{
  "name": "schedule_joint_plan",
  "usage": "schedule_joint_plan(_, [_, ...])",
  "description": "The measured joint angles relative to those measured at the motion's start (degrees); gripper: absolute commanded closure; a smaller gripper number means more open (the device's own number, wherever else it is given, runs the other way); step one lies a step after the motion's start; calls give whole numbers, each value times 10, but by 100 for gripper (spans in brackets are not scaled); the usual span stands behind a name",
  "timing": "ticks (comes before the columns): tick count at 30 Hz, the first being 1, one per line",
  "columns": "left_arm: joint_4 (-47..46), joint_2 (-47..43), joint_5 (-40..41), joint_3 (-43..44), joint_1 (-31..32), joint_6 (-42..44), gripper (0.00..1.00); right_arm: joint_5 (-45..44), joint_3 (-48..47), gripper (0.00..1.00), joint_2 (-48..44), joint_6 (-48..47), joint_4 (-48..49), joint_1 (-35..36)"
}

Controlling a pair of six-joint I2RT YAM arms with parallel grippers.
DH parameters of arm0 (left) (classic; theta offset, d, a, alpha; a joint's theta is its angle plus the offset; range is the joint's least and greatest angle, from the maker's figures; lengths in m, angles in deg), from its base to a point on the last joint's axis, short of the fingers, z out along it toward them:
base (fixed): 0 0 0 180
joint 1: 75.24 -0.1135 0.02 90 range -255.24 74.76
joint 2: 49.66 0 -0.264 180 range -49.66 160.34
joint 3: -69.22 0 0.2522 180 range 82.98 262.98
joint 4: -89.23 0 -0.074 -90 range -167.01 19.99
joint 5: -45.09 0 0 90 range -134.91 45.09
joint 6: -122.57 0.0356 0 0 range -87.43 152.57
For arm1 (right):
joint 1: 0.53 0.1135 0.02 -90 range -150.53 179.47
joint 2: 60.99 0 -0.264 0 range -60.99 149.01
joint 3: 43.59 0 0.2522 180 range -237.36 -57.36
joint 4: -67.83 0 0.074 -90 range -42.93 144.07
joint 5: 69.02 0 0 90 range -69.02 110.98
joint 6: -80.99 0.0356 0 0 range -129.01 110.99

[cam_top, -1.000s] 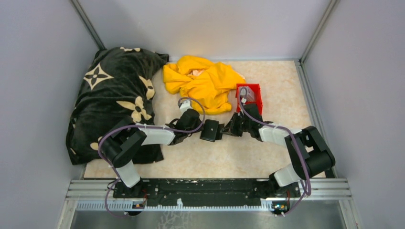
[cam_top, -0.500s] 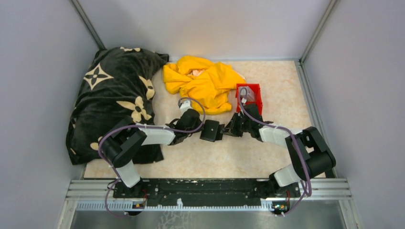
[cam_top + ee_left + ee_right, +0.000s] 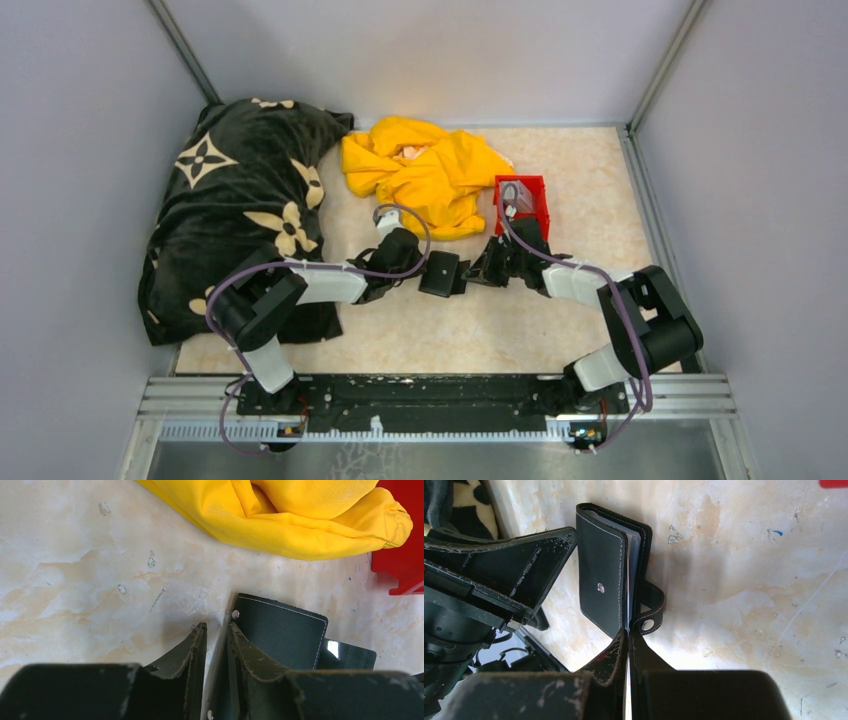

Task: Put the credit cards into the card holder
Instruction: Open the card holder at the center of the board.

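Observation:
The black card holder (image 3: 440,272) sits between my two grippers in the middle of the table. My left gripper (image 3: 413,268) reaches it from the left. In the left wrist view its jaws (image 3: 216,630) stand narrowly apart around the holder's riveted edge, one finger against the cover (image 3: 280,630). My right gripper (image 3: 478,272) comes from the right. It (image 3: 629,635) is shut on a thin credit card (image 3: 627,685), seen edge-on. The card's front end meets the holder's open side (image 3: 599,575), beside the snap tab (image 3: 647,625).
A red bin (image 3: 522,205) with small pale items stands just behind the right gripper. A crumpled yellow cloth (image 3: 425,175) lies behind the holder. A dark flower-patterned blanket (image 3: 235,200) covers the left side. Grey walls enclose the table.

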Motion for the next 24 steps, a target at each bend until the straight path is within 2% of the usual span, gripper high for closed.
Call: schedule_joint_plan(24, [11, 0, 19, 0, 11, -11, 70, 6, 15, 100, 15, 2, 48, 0])
